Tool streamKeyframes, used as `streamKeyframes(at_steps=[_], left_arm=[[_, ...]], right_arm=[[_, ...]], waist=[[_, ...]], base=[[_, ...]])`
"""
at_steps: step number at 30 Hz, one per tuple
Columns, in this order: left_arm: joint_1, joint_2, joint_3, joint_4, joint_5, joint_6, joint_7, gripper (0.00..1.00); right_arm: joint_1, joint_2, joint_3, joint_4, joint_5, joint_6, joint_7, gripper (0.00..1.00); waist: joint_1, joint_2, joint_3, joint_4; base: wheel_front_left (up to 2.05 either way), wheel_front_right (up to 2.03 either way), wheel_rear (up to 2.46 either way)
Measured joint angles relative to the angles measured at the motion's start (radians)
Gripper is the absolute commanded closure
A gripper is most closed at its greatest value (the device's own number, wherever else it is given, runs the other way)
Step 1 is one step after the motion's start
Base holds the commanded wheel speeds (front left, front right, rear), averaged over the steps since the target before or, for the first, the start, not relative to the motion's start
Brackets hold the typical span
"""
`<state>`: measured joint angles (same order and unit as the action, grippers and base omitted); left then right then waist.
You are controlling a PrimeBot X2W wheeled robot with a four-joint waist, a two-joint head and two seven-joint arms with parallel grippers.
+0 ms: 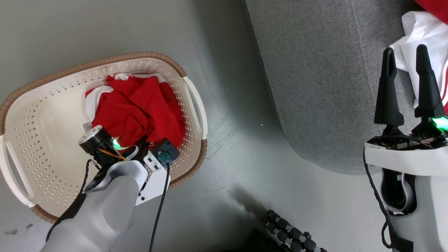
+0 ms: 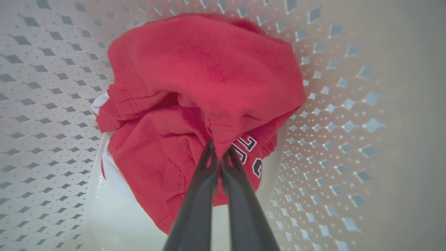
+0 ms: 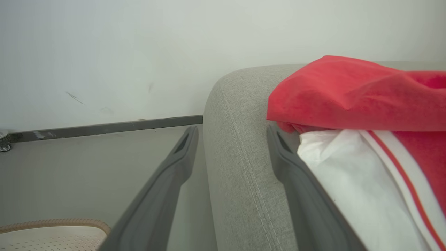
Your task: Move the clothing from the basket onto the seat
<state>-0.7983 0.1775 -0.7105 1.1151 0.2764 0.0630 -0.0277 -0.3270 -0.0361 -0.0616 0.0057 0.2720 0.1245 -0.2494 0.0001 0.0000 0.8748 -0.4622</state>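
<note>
Nearest you, your left forearm (image 1: 105, 210) reaches down into the basket (image 1: 42, 147), which stands on the floor (image 1: 238, 157) to the left of the seat (image 1: 315, 87). Your left gripper (image 2: 217, 153) has its fingers pinched together on a fold of the red clothing (image 2: 205, 76), which is bunched against the basket's far right wall. White lettering shows just beside the fingertips. On the right, your right gripper (image 1: 405, 52) is spread wide and holds nothing, poised over the seat's rounded edge. Just beyond its tips, a second red and white garment (image 1: 425, 31) with stripe trim lies on the seat.
</note>
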Motion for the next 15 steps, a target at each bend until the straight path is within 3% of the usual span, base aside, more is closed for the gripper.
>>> streamKeyframes(at_steps=[15], left_arm=[[-0.029,0.008,-0.006,0.005,0.004,0.018,-0.034,1.0]], right_arm=[[-0.034,0.0,0.027,0.013,0.009,0.0,0.0,0.0]], waist=[[0.0,0.0,-0.021,0.014]], base=[[0.0,0.0,0.0]])
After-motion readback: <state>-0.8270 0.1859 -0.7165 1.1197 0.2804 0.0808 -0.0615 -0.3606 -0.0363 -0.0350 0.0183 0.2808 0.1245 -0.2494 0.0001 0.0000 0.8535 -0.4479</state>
